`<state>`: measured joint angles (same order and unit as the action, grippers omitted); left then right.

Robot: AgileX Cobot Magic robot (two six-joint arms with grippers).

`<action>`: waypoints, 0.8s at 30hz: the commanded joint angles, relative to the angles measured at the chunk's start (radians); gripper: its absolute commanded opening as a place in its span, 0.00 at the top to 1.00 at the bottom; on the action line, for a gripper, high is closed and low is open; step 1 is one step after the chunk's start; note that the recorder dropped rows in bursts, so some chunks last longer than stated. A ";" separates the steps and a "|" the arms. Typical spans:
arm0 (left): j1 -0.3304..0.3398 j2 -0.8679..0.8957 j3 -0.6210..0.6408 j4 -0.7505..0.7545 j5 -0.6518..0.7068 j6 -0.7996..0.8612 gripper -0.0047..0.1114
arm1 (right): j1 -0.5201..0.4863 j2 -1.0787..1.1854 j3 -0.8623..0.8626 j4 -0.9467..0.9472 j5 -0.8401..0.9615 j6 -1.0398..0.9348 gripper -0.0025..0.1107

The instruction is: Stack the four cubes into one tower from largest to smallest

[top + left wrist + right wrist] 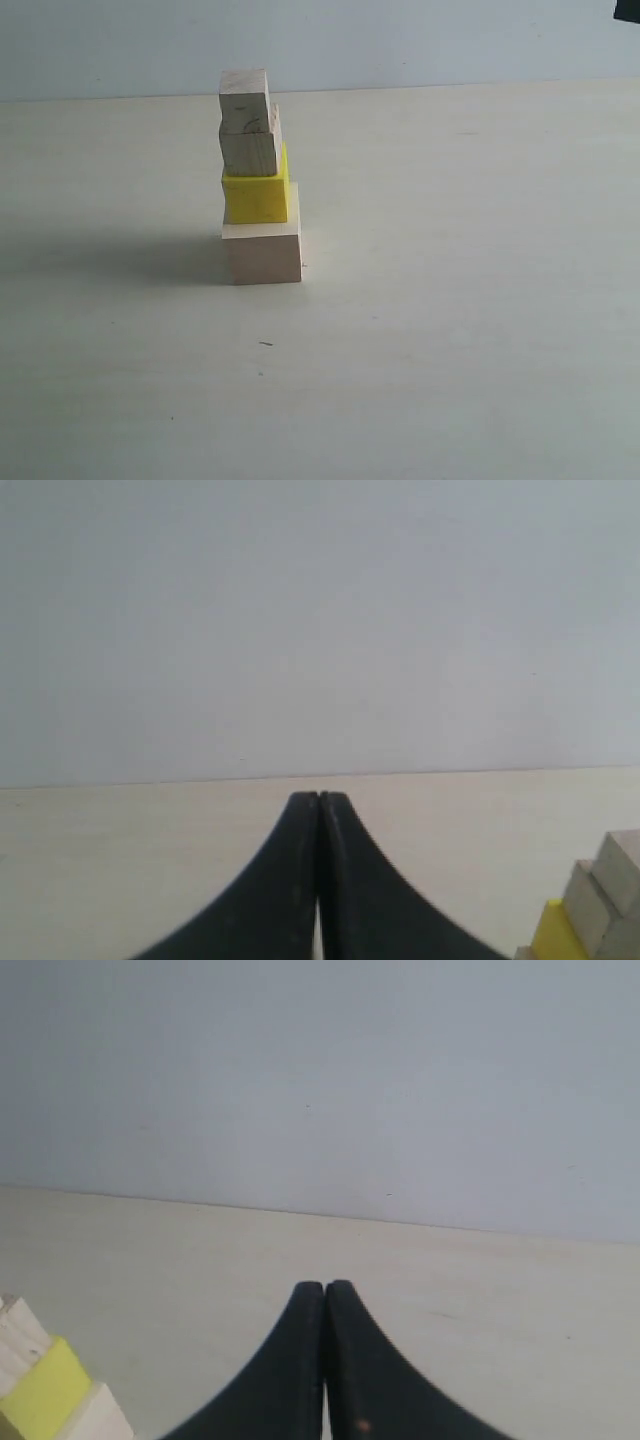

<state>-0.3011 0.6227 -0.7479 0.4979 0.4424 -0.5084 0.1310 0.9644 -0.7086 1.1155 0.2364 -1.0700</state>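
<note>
The four cubes stand in one tower on the table, left of centre in the exterior view. At the bottom is the large pale wooden cube (pixel 262 254), then the yellow cube (pixel 255 195), the medium grainy wooden cube (pixel 249 148) and the small wooden cube (pixel 244 97) on top. Neither arm touches the tower. My left gripper (pixel 319 800) is shut and empty, with the tower's edge (pixel 600 900) off to one side of its view. My right gripper (pixel 325 1288) is also shut and empty; the yellow cube (pixel 45 1385) shows at the corner of its view.
The pale table (pixel 450 300) runs back to a light grey wall (pixel 400 40). A dark piece of robot hardware (pixel 628 9) shows at the upper right corner of the exterior view.
</note>
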 commanded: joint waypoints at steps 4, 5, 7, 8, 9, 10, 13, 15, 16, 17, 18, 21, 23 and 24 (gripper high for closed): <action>0.002 -0.123 0.053 0.199 0.089 -0.198 0.96 | -0.003 -0.129 0.003 -0.118 -0.019 0.077 0.98; 0.002 -0.143 0.070 0.208 0.089 -0.222 0.96 | -0.003 -0.141 0.003 -0.153 -0.030 0.103 0.98; 0.002 -0.178 0.100 0.215 0.089 -0.236 0.96 | -0.003 -0.162 0.003 -0.245 -0.052 0.189 0.98; 0.002 -0.200 0.118 0.216 0.087 -0.236 0.96 | -0.003 -0.169 0.003 -0.301 -0.054 0.243 0.98; 0.002 -0.214 0.128 0.219 0.087 -0.236 0.96 | -0.003 -0.174 0.003 -0.362 -0.055 0.306 0.98; 0.002 -0.227 0.139 0.221 0.087 -0.236 0.96 | -0.003 -0.174 0.003 -0.420 -0.055 0.360 0.98; 0.002 -0.273 0.156 0.227 0.098 -0.236 0.96 | -0.003 -0.176 0.003 -0.658 -0.043 0.576 0.98; 0.002 -0.301 0.163 0.233 0.112 -0.236 0.96 | -0.003 -0.182 0.003 -0.842 -0.025 0.766 0.98; 0.002 -0.312 0.163 0.240 0.121 -0.236 0.96 | -0.003 -0.185 0.003 -0.927 -0.016 0.856 0.98; 0.002 -0.324 0.164 0.248 0.144 -0.236 0.96 | -0.003 -0.190 0.003 -0.999 -0.002 0.936 0.98; 0.002 -0.332 0.164 0.252 0.162 -0.232 0.96 | -0.003 -0.191 0.003 -1.051 0.008 1.005 0.98; 0.002 -0.355 0.179 0.260 0.183 -0.228 0.96 | -0.003 -0.191 0.003 -1.093 0.023 1.092 0.98; 0.002 -0.366 0.191 0.260 0.183 -0.228 0.96 | -0.003 -0.191 0.003 -1.091 0.027 1.099 0.98; 0.002 -0.368 0.194 0.260 0.181 -0.228 0.96 | -0.003 -0.191 0.003 -1.089 0.034 1.099 0.98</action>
<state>-0.3011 0.2672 -0.5696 0.7495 0.6131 -0.7367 0.1310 0.7802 -0.7086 0.0524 0.2570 -0.0098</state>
